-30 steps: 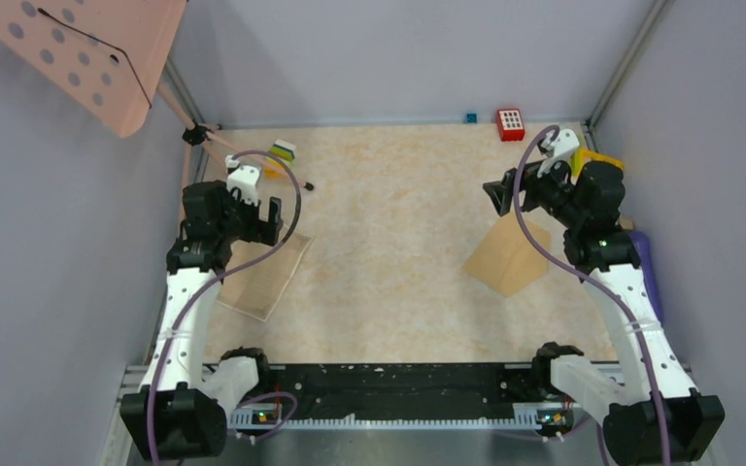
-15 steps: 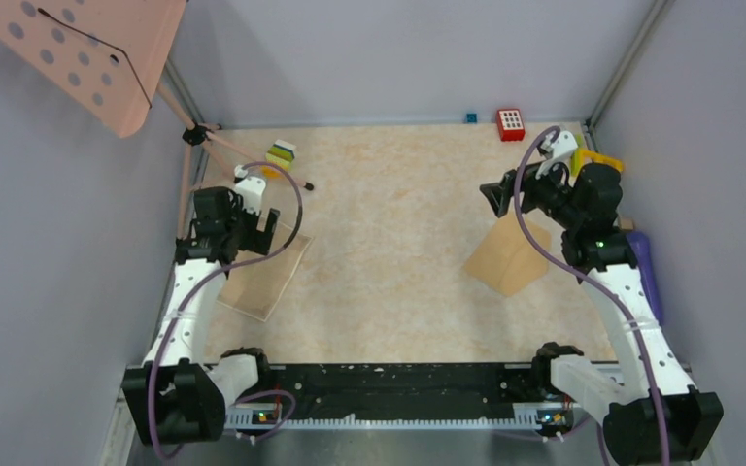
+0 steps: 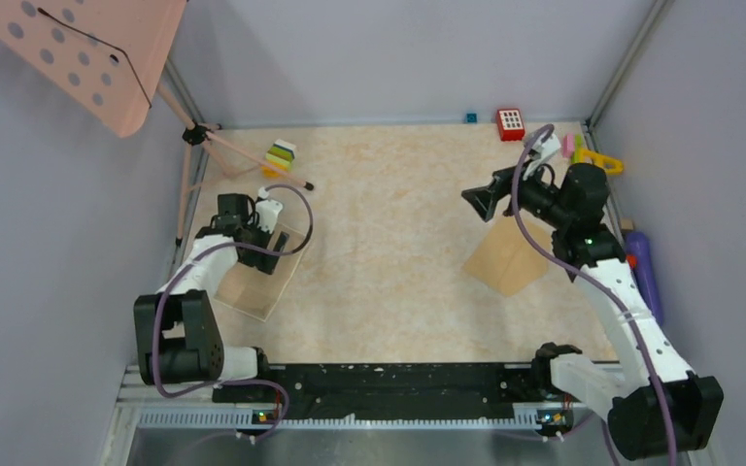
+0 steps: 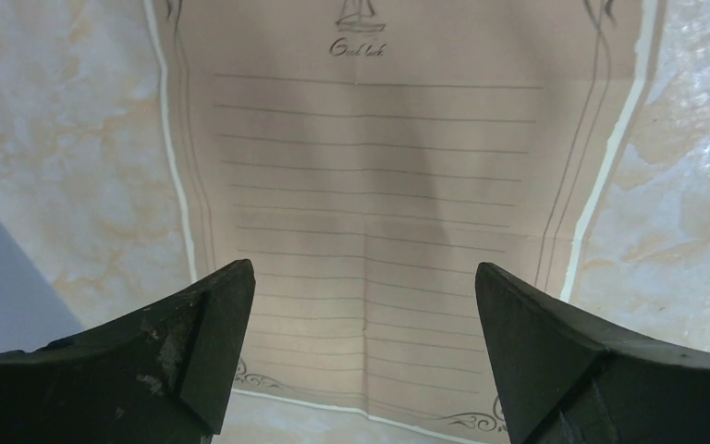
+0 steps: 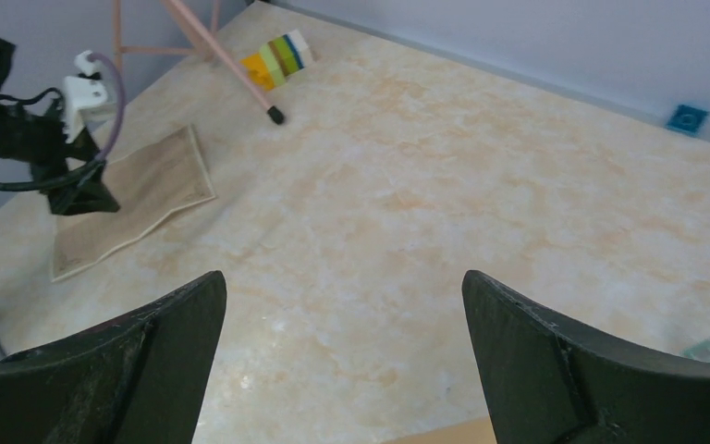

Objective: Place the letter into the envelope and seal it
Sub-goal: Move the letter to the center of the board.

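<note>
One envelope, plain tan-brown paper, lies on the right of the table, near the right gripper. Its jaws gape wide, holding nothing. One letter, pale and lined, lies on the left. The left gripper hovers over it, wide apart and empty.

Both arms posed, jaws spread wide.
The left arm is folded low, elbow drawn back beside its base, with the left gripper tipped downward and held low (jaws fully apart, nothing between them). The right arm reaches forward and upward, the right gripper raised, aimed leftward, jaws equally parted and empty.
</note>
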`<state>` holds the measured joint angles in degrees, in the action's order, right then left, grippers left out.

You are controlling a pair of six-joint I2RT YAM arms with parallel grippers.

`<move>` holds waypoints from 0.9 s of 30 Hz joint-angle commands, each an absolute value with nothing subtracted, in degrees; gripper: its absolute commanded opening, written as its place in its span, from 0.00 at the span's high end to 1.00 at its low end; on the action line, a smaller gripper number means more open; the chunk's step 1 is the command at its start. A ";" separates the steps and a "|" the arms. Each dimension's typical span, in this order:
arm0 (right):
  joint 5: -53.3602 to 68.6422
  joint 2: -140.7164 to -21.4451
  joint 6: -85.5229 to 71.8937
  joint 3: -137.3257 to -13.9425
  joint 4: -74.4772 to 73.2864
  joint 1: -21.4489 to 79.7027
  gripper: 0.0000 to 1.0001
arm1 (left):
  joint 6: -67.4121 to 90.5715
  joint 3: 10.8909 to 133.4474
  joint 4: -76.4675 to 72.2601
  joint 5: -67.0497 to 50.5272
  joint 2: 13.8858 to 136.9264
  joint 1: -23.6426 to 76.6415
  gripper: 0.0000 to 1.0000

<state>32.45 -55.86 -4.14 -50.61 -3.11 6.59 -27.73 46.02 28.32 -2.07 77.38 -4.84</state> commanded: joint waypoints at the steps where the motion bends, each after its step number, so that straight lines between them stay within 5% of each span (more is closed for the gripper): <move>1: 36.61 -61.73 -10.65 -50.54 3.06 14.33 0.05 | -28.34 47.29 27.21 -7.97 78.21 -4.92 0.06; 13: 40.36 -97.18 -28.76 -63.88 11.68 31.37 0.15 | -23.75 50.78 29.28 -17.67 88.01 -5.01 0.06; 27: 37.99 -126.12 -47.25 -82.95 20.26 36.97 0.19 | -18.90 58.55 33.12 -36.10 97.31 -5.01 0.06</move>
<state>37.52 -120.70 -41.25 -76.07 17.65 35.94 -21.26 55.53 30.81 -25.96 94.37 -4.84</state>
